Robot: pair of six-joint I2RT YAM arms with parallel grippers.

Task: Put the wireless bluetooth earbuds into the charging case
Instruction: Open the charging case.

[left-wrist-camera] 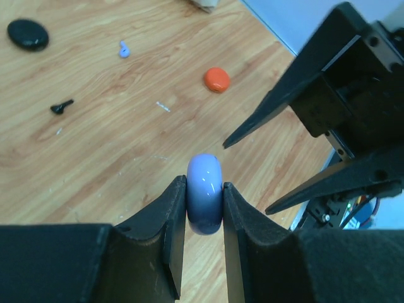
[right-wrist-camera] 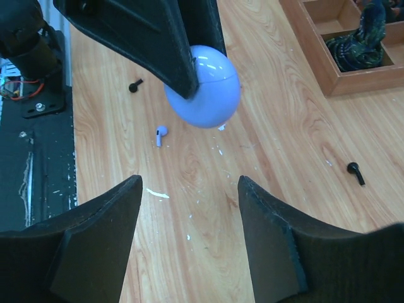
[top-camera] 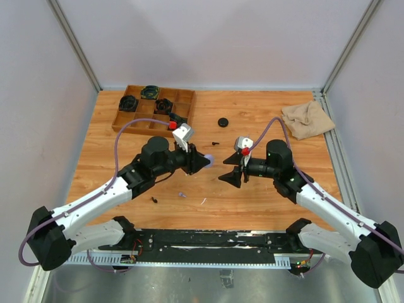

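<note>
Left gripper (left-wrist-camera: 203,188) pinches the closed lavender case (left-wrist-camera: 204,211). Right gripper (right-wrist-camera: 188,189), fingers apart, should probably take it over next.

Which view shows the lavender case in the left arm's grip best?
The right wrist view: the lavender case faces it broadside, seam line visible, one side behind a left finger. The left wrist view shows it edge-on, pinched between the fingers. The top view shows only a lavender speck at the fingertips.
</note>
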